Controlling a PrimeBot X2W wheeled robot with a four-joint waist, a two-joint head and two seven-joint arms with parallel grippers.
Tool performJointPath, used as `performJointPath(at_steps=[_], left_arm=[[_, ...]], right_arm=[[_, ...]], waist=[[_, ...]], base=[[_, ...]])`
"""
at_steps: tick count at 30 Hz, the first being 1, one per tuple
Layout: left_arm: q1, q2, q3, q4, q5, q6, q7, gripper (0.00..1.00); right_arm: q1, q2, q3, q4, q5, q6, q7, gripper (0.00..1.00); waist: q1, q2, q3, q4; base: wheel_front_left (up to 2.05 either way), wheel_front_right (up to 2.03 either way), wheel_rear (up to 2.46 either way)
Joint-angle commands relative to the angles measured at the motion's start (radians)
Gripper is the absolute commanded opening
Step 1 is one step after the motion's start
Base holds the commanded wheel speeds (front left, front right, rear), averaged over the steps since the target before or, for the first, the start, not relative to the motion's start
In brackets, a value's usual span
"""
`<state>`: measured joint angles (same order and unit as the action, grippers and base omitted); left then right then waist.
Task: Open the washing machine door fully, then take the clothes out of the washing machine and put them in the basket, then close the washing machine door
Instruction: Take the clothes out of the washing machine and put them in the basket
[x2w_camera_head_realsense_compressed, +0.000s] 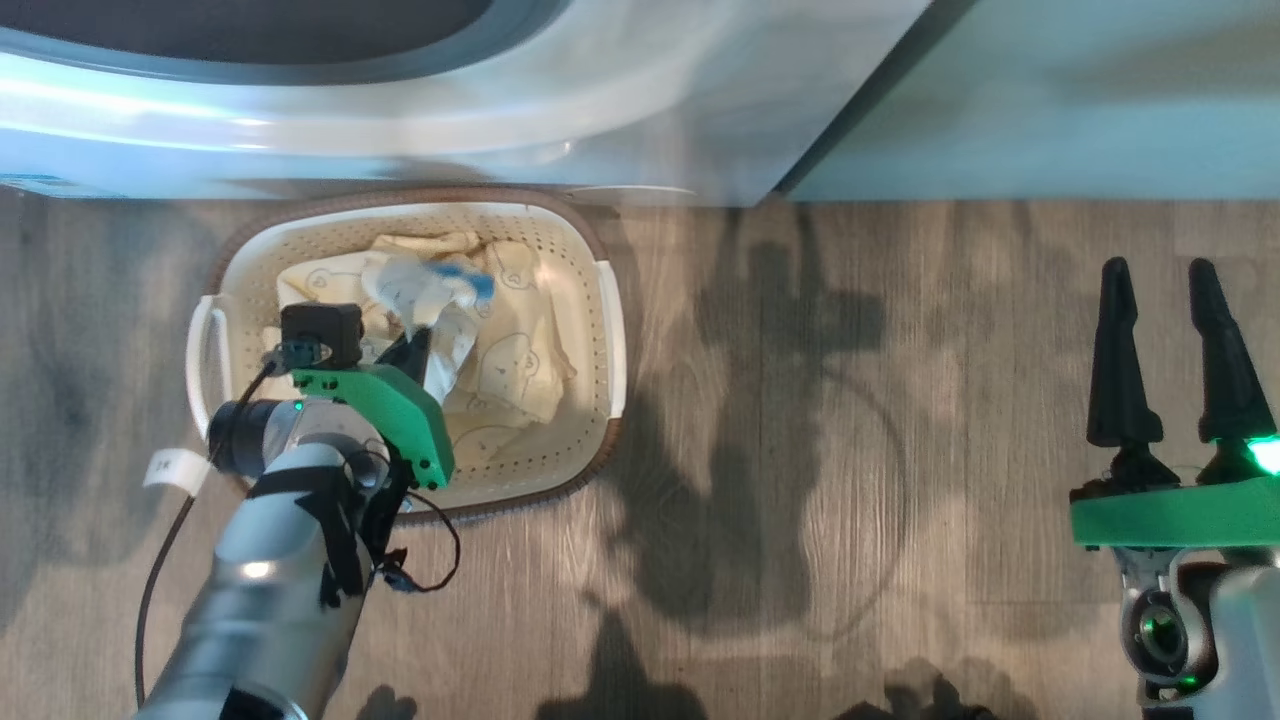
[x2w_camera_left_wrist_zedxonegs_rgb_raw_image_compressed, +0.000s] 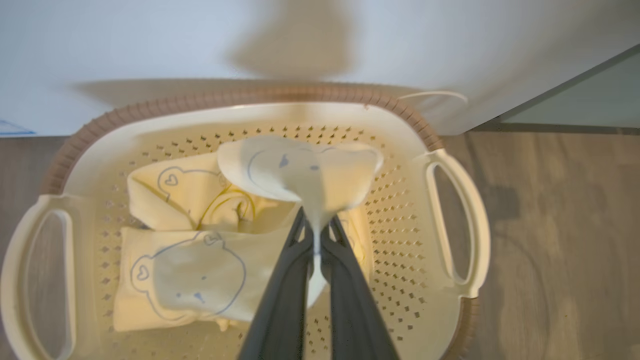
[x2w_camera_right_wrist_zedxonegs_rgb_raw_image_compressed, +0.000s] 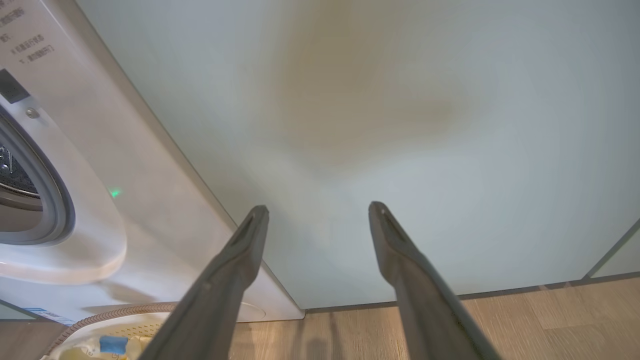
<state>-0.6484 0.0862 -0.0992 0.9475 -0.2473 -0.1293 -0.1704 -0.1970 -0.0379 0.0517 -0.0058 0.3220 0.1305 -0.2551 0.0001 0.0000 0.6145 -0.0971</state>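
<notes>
the basket (x2w_camera_head_realsense_compressed: 590, 290) is set on the wood floor (x2w_camera_head_realsense_compressed: 800, 420) just in front of the washer (x2w_camera_head_realsense_compressed: 600, 110), with its brown rim close to the white front. the clothes (x2w_camera_head_realsense_compressed: 515, 350) are heaped inside it: cream pieces printed with outlined bear faces, with the blue end (x2w_camera_head_realsense_compressed: 472, 285) of a held piece over them near the middle. the left gripper (x2w_camera_head_realsense_compressed: 418, 350) is held over the basket and pointed down into it. in the left wrist view the left gripper (x2w_camera_left_wrist_zedxonegs_rgb_raw_image_compressed: 316, 220) is seen with its jaws pressed nearly together on a pale piece (x2w_camera_left_wrist_zedxonegs_rgb_raw_image_compressed: 300, 170), which is pinched between the fingers and fans out beyond the tips. this piece is blurred, and it cannot be told whether it touches the clothes (x2w_camera_left_wrist_zedxonegs_rgb_raw_image_compressed: 190, 270) lying folded on the perforated bottom of the basket (x2w_camera_left_wrist_zedxonegs_rgb_raw_image_compressed: 150, 127). the right gripper (x2w_camera_head_realsense_compressed: 1158, 265) is held well to the right of the basket, over the floor, with its jaws spread apart. in the right wrist view the right gripper (x2w_camera_right_wrist_zedxonegs_rgb_raw_image_compressed: 319, 208) is pointed at a pale green panel (x2w_camera_right_wrist_zedxonegs_rgb_raw_image_compressed: 425, 125) beside the washer (x2w_camera_right_wrist_zedxonegs_rgb_raw_image_compressed: 150, 190). a grey gasket (x2w_camera_right_wrist_zedxonegs_rgb_raw_image_compressed: 59, 200) and part of the steel drum (x2w_camera_right_wrist_zedxonegs_rgb_raw_image_compressed: 12, 185) are seen at the left edge. a corner of the basket (x2w_camera_right_wrist_zedxonegs_rgb_raw_image_compressed: 125, 312) with the blue end (x2w_camera_right_wrist_zedxonegs_rgb_raw_image_compressed: 112, 344) is seen at the bottom left.
</notes>
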Motion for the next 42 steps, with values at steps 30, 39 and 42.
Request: performJointPath(at_steps=[30,39,42], left_arm=[[0.178,-0.012,0.059,-0.272,-0.028,0.006,-0.091,1.00],[0.361,-0.028,0.082,-0.565,0.007,0.028,-0.091,1.00],[0.411,-0.028,0.083,-0.635,0.020,0.031,-0.091,1.00]], right_arm=[[0.090,-0.012,-0.022,-0.016,-0.082,0.000,-0.007,1.00],[0.174,-0.012,-0.017,0.000,-0.103,0.000,-0.007,1.00],[0.189,-0.012,-0.004,0.006,-0.101,0.000,-0.007,1.00]], waist=[[-0.0001,0.0000,-0.209,0.122],[-0.0001,0.0000,-0.365,0.169],[-0.0001,0.0000,-0.411,0.174]], base=[[0.00,0.00,0.00],[0.00,0.00,0.00],[0.00,0.00,0.00]])
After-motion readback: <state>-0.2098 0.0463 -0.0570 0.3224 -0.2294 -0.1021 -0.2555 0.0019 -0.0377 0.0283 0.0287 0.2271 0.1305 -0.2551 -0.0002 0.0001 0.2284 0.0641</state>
